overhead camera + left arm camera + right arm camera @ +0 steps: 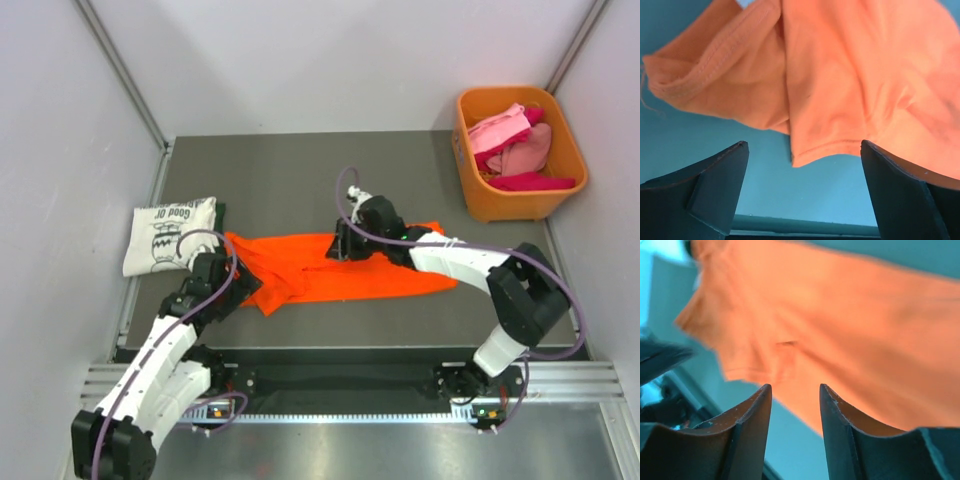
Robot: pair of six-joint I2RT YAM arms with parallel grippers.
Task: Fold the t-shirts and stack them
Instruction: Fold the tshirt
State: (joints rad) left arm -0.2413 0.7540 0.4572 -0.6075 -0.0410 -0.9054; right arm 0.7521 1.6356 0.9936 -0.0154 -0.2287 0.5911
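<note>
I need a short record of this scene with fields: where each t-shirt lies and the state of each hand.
orange t-shirt: laid in a long strip on the table middle
white t-shirt: folded, left of the orange one
pink and red t-shirts: heaped in the bin, far right
left hand: open, empty, at the orange t-shirt's left end
right hand: open, empty, at its far edge

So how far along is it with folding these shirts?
Done: a white printed tee lies folded on the left. In hand: the orange tee looks partly folded, with the left gripper and right gripper open, not gripping it. Left: pink and red tees in the bin.
</note>
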